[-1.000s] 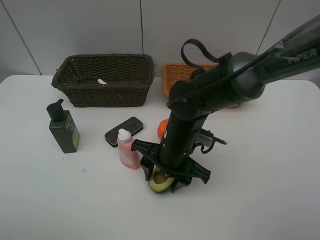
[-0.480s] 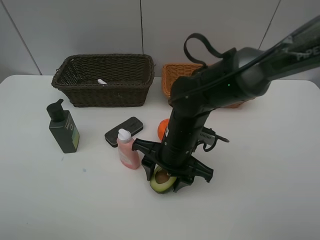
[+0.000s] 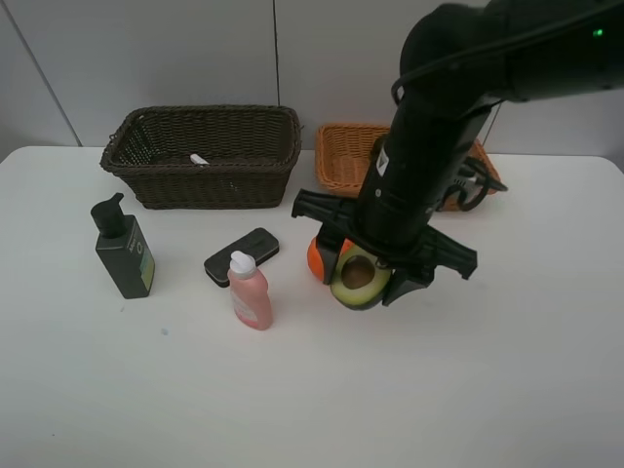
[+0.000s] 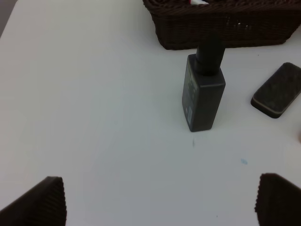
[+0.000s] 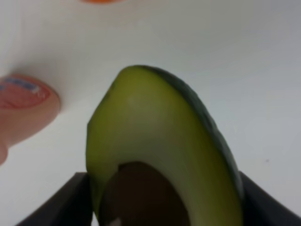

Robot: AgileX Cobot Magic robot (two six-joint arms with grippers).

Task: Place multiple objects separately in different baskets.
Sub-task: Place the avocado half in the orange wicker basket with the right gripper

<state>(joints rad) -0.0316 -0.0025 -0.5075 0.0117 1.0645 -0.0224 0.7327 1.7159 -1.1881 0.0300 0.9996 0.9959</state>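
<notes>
Right claw (image 3: 363,276) is clamping the halved avocado (image 3: 357,283), with its cut face and pit showing, and is holding it above the counter (image 3: 507,370). The avocado is hanging just in front of the orange (image 3: 315,255) and near the pink bottle (image 3: 251,292). Left claw (image 4: 160,202) is hanging with jaws wide apart, gripping nothing, facing the pump bottle (image 4: 203,94) that is standing near the dark basket (image 4: 221,28).

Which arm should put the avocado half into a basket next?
Right. Its gripper holds the halved avocado aloft near the light basket; the left gripper hangs open by the pump bottle.
</notes>
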